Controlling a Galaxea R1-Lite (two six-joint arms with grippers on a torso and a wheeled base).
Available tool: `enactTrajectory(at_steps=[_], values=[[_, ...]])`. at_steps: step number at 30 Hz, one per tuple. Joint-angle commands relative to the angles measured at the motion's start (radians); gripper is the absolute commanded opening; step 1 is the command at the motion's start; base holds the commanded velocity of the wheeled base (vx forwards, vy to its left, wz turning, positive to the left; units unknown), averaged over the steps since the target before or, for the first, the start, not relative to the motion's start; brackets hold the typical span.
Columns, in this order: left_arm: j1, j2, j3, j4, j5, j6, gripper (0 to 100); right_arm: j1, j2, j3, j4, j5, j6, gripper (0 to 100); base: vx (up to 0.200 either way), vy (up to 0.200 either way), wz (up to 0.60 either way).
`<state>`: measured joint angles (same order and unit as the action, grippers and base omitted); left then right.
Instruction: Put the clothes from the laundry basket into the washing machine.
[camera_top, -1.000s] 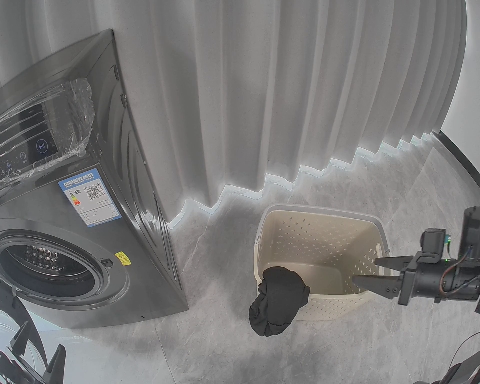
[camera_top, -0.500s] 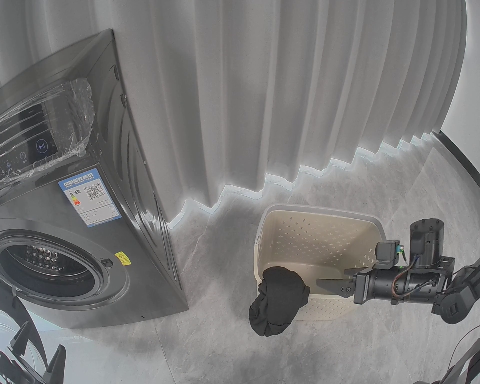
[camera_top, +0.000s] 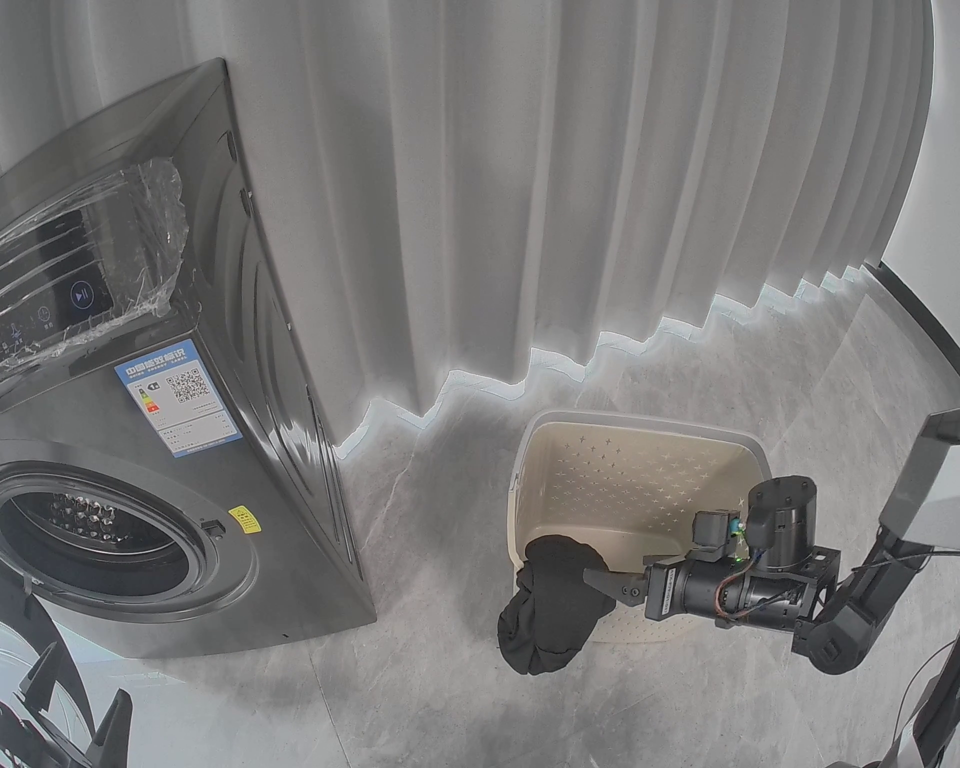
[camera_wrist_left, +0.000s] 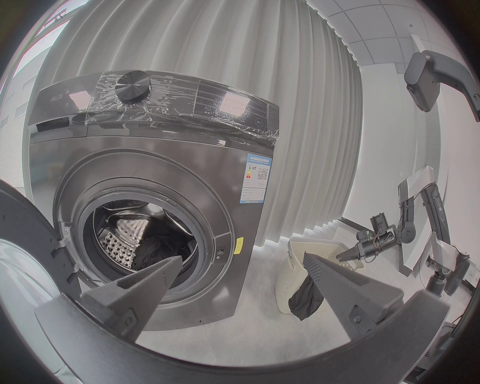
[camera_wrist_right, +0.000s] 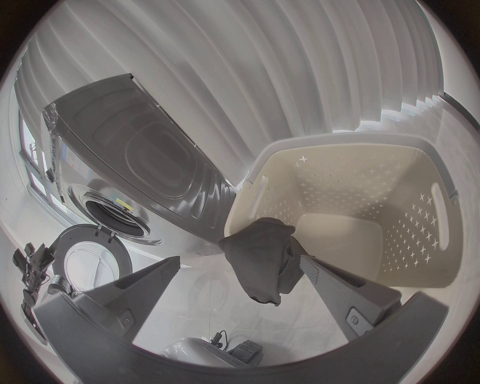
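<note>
**Black garment on the basket rim, right gripper spread around it**

A crumpled black cloth garment (camera_top: 555, 610) hangs over the near left corner of the cream perforated plastic laundry basket (camera_top: 640, 418), part of it inside and part drooping down the outer wall toward the floor. The right gripper (camera_wrist_right: 237, 261) is level with that corner, its two fingers spread wide with the garment between them. One fingertip is right at the edge of the fabric and the jaws are not clamped on it. The basket stands on the grey marbled tile floor (camera_top: 430, 520), just in front of the white pleated curtain (camera_top: 600, 150).

To the left, well apart from the basket, stands the grey front-loading washing machine (camera_top: 230, 480), its round door (camera_wrist_right: 92, 257) swung open. Dark clothing (camera_wrist_left: 157, 247) lies inside the drum. The left gripper (camera_wrist_left: 242, 259) hangs low in front of the drum opening, fingers parted and holding nothing.
</note>
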<state>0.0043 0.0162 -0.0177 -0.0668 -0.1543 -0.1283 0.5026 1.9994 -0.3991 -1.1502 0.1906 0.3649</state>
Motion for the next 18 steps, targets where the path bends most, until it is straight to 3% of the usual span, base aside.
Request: enactTrajectory(at_steps=[1, 10, 18], values=[[0.000, -0.016, 0.018, -0.001, -0.001, -0.005, 100, 0.017, 0.105, 0.000, -0.031, -0.011, 0.005, 100, 0.000, 0.000, 0.00], [0.000, -0.016, 0.018, -0.001, -0.001, -0.001, 100, 0.010, 0.134, -0.017, -0.037, -0.016, 0.006, 100, 0.000, 0.000, 0.00], [0.000, -0.016, 0.018, -0.001, -0.001, 0.001, 100, 0.025, 0.207, -0.037, -0.069, -0.017, 0.042, 100, 0.000, 0.000, 0.00]])
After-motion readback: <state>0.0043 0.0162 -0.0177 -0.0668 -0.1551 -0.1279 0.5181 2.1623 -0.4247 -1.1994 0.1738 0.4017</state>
